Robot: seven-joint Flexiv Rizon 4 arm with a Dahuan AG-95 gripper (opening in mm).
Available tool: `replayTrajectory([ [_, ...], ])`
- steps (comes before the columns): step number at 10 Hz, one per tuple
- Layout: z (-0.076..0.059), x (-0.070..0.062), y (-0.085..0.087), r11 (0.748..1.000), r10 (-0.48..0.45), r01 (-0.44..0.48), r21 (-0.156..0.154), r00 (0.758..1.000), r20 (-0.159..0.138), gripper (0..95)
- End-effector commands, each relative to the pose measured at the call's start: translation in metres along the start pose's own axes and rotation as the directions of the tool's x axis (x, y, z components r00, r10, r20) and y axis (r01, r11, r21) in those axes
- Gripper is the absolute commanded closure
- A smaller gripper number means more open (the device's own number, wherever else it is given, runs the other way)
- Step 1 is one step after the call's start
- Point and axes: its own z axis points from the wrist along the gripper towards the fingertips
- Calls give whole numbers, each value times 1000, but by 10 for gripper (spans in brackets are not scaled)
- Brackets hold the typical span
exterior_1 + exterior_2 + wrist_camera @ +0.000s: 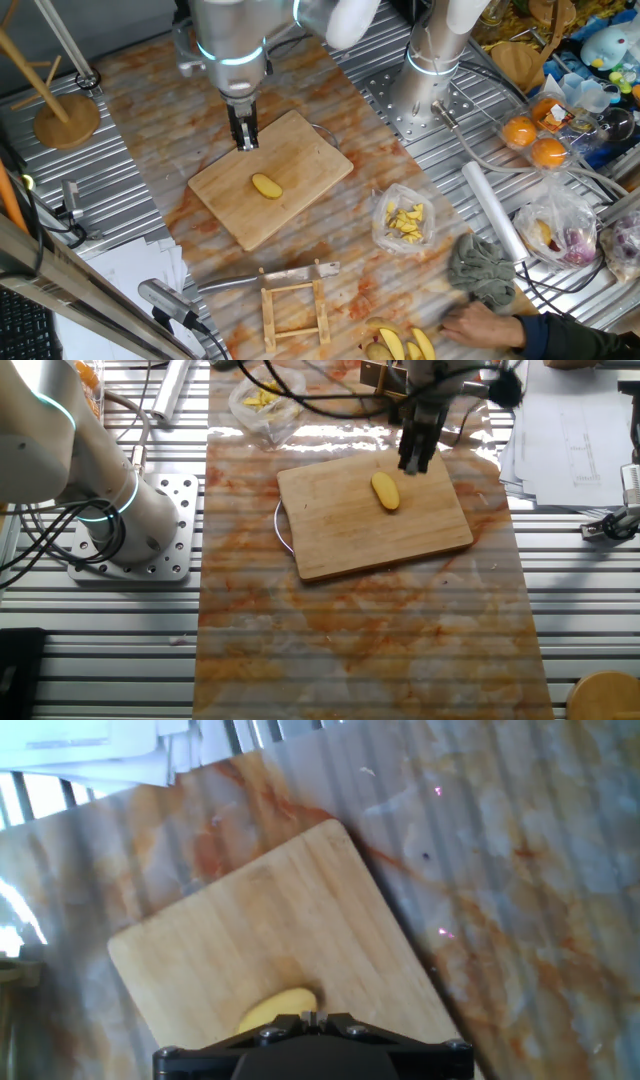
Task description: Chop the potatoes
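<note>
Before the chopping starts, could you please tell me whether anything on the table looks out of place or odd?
One thing: the knife lies on the table beside a wooden rack, not in the gripper, which hangs over the cutting board near the cut potato piece.

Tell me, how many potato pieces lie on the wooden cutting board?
1. The potato piece lies cut side up near the middle of the cutting board, just in front of the gripper. Nothing suggests others hidden on the board.
</note>
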Motion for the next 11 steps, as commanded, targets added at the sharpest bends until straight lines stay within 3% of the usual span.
replayTrajectory([
  [1, -6, 1, 13, 1000, 0, 0, -17, 1000, 7, 950],
  [4, -12, -8, 29, 1000, 0, -1, -17, 1000, -12, 950],
  [6, -12, -8, 29, 1000, -1, 0, 2, 1000, 13, 950],
  [7, -12, -8, 29, 1000, 0, 0, 1, 1000, 10, 950],
  [9, -12, -8, 29, 1000, -13, 12, -26, 1000, -16, 950],
  [11, -12, -8, 29, 995, -56, 53, -79, 998, -42, 950],
])
